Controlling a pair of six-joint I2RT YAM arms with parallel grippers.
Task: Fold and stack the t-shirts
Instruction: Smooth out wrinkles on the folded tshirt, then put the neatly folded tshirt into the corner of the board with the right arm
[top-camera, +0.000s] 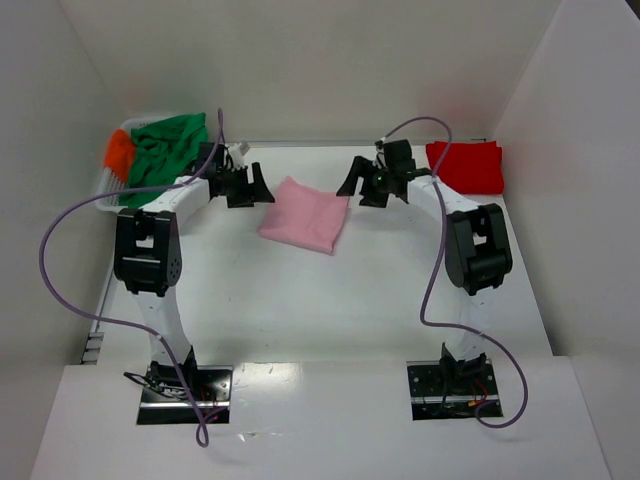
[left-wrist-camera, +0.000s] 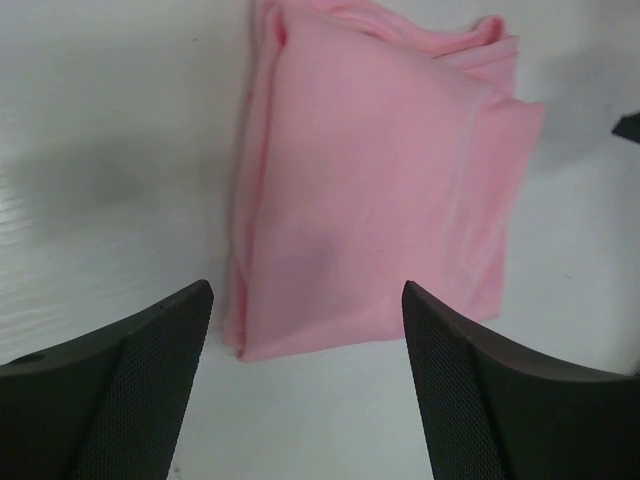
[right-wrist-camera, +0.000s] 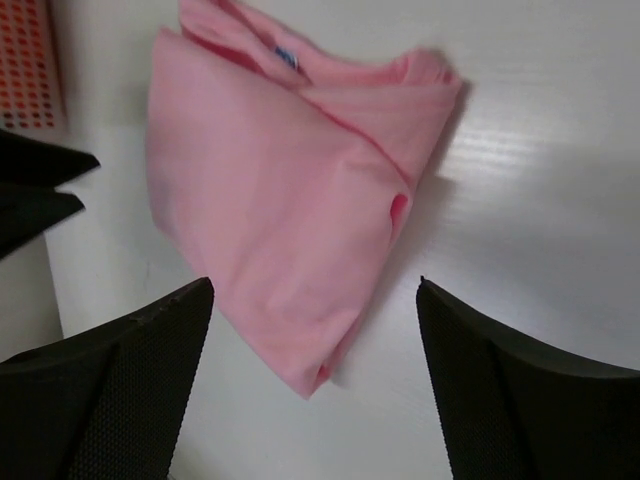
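Observation:
The light pink t-shirt (top-camera: 305, 216) lies folded into a small square on the white table between my two grippers. It also shows in the left wrist view (left-wrist-camera: 375, 170) and in the right wrist view (right-wrist-camera: 285, 190). My left gripper (top-camera: 262, 187) is open and empty just left of it. My right gripper (top-camera: 350, 180) is open and empty just right of its far corner. A folded red t-shirt (top-camera: 467, 165) lies at the far right. The green t-shirt (top-camera: 165, 145) and the orange t-shirt (top-camera: 119, 152) lie crumpled in a basket at the far left.
A white basket (top-camera: 108, 190) stands at the far left edge and holds the green and orange shirts. White walls close in the table on the left, back and right. Purple cables loop from both arms.

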